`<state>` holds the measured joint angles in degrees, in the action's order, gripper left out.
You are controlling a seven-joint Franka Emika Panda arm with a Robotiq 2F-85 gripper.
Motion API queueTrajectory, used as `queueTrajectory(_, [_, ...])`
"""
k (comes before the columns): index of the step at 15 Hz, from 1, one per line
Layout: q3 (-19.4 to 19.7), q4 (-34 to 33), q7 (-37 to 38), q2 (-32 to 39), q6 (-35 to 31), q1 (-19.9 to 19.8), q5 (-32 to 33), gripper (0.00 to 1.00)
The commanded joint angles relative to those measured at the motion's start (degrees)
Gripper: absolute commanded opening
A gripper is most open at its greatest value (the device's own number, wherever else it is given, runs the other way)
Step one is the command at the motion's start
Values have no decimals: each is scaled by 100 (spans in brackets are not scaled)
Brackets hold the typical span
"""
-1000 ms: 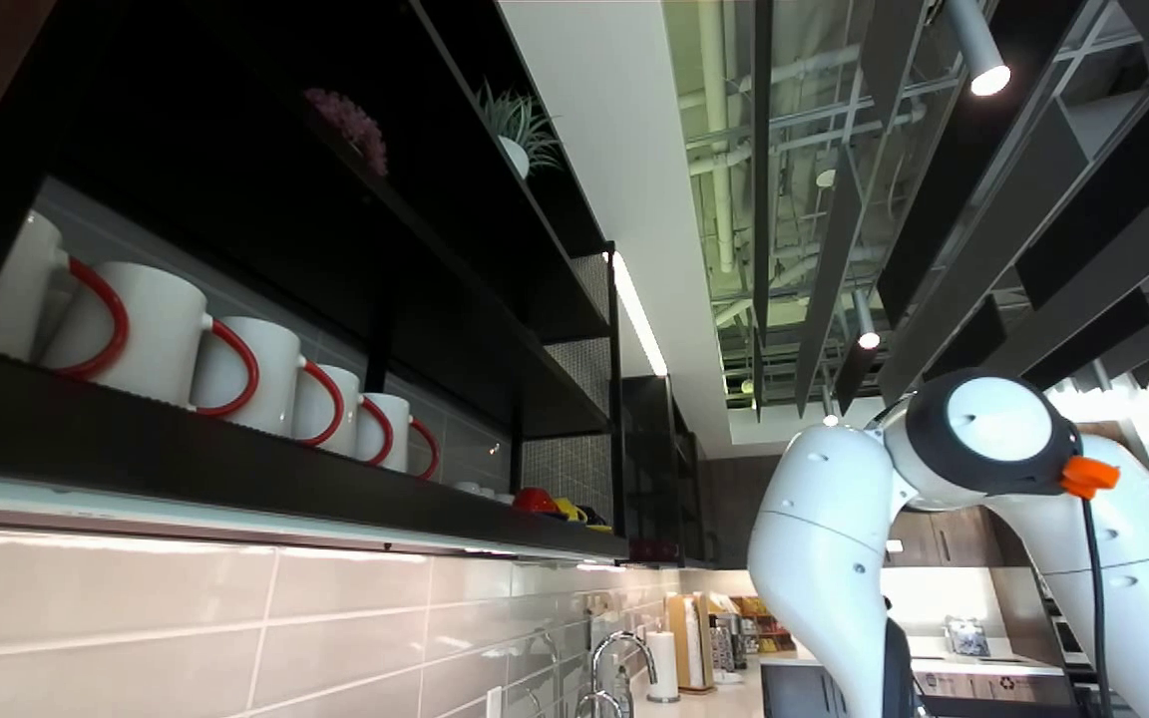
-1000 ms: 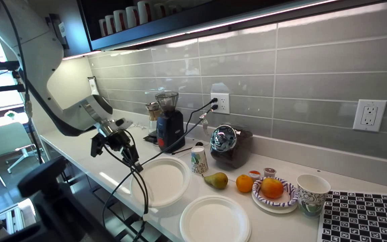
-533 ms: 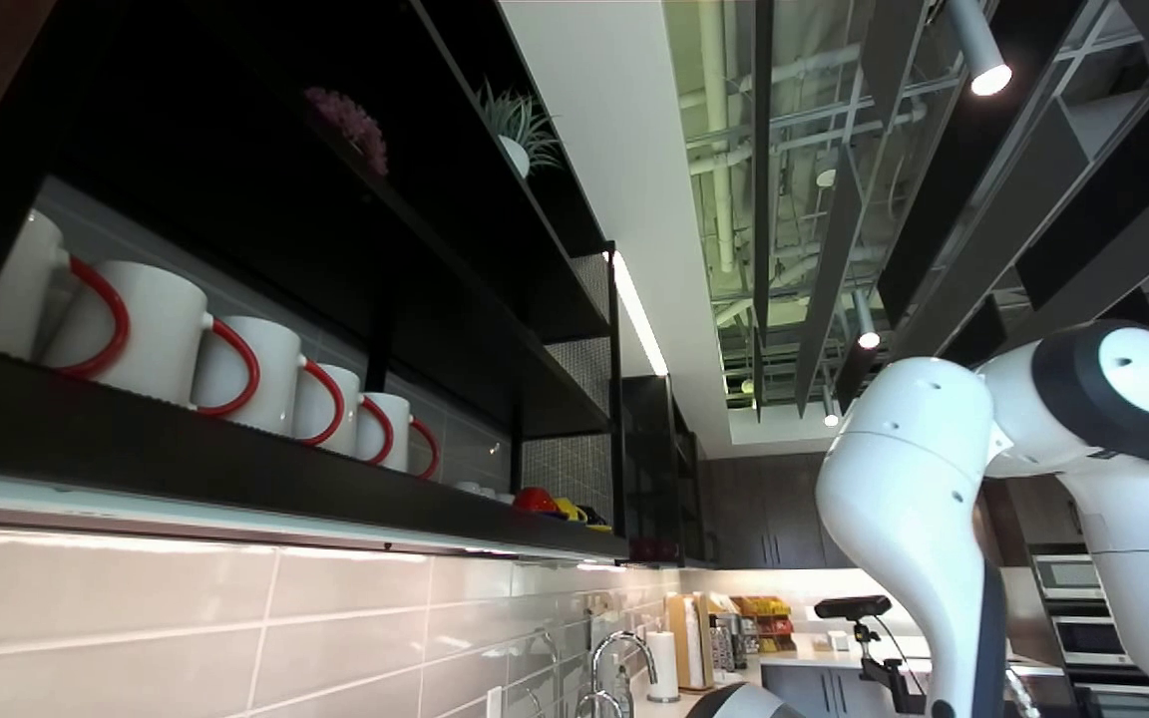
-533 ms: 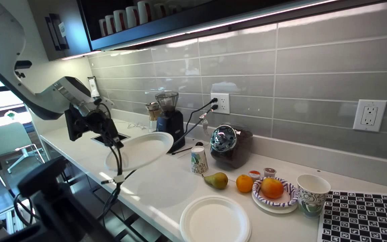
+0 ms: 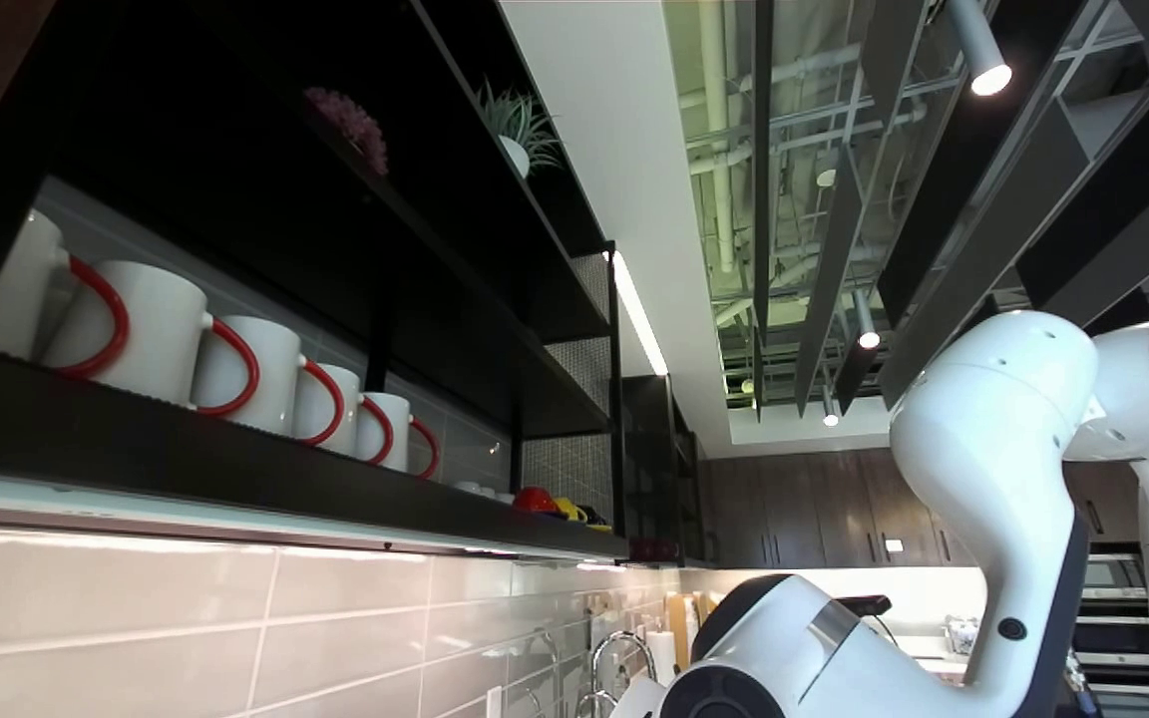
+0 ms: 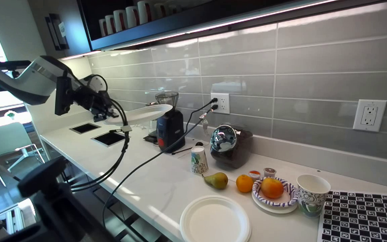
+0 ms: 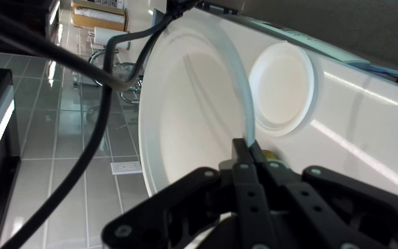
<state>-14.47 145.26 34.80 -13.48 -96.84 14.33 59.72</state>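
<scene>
White plate up in the air, rim pinched

I have the gripper (image 7: 249, 147) narrow, clamped on the rim of a white plate (image 7: 199, 103); only that thin edge sits between the fingertips. In an exterior view the plate is off the counter (image 6: 170, 181), out left toward the far end, near the coffee grinder (image 6: 170, 129); I can't tell the actual gap. It looks tilted, right edge higher.

Below it, to the left: dark rectangular insets (image 6: 109, 138) in the counter. Right and nearer: second plate (image 6: 215, 220) lying flat, with pear (image 6: 216, 180), orange (image 6: 244, 183) and an upturned paper cup (image 6: 199, 160) beyond.

My read: step in hand is carrying, grip made, release not yet. Next move calls for slow wrist motion, levelling the plate and giving the grinder room. Cable (image 7: 105, 95) loops across the wrist view and could snag. Single-point rim hold, so I'd expect swivel or droop if jerked.
</scene>
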Motion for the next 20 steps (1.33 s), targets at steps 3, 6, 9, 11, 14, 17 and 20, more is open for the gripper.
queueTrajectory(3, [-63, -6, -73, 56, -75, 63, 46, 1])
queueTrajectory(6, [-259, 49, -7, -167, 156, 123, 640, 1])
queueTrajectory(9, [-293, 160, -120, -570, -106, 256, 1159, 1])
queueTrajectory(11, [-271, 177, -254, -843, -170, 345, 1342, 1])
queueTrajectory(14, [-263, 208, -421, -1337, -109, 478, 1558, 1])
queueTrajectory(17, [-165, 210, -609, -1833, -275, 560, 1908, 1])
queueTrajectory(20, [-17, 113, -768, -2248, -480, 637, 2120, 1])
